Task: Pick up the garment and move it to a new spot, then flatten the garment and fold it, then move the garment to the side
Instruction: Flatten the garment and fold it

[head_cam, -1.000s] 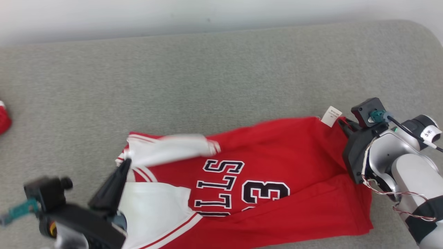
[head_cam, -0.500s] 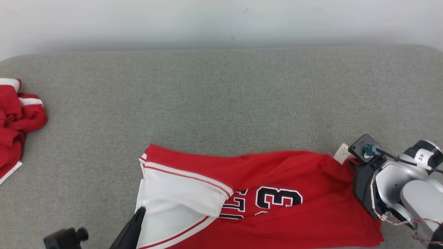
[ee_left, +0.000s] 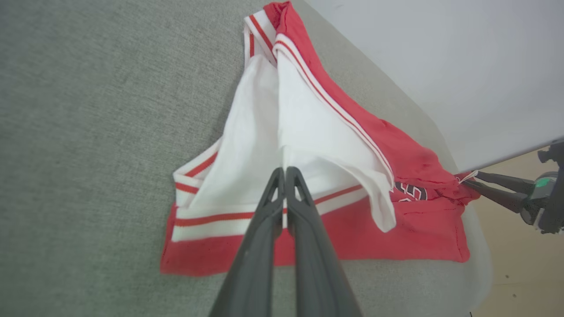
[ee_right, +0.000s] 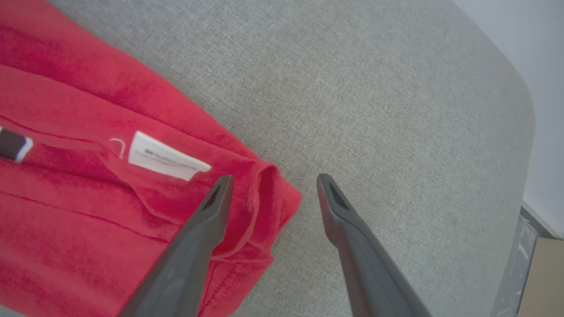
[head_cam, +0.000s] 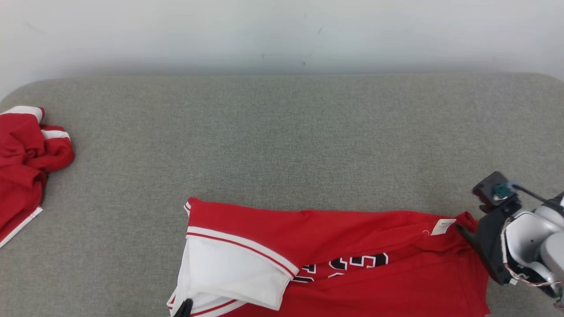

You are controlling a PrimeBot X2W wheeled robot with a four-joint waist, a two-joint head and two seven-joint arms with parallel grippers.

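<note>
The garment is a red jersey with white trim and black lettering, lying crumpled along the near edge of the grey padded surface. Its white inner side is turned up at the left end. My left gripper is shut on that white fabric, and its tip just shows in the head view. My right gripper stands open over the garment's right corner, next to a white tag. One finger lies over the red cloth, the other over bare grey surface.
Another red and white garment is bunched at the far left. A pale wall runs behind the surface. The surface's rounded right edge drops to a beige floor just beyond my right gripper.
My right gripper has opened and let go of the garment's right corner. The head camera has tilted up, so the garment sits lower in view. My left gripper stays shut on the white fabric.
</note>
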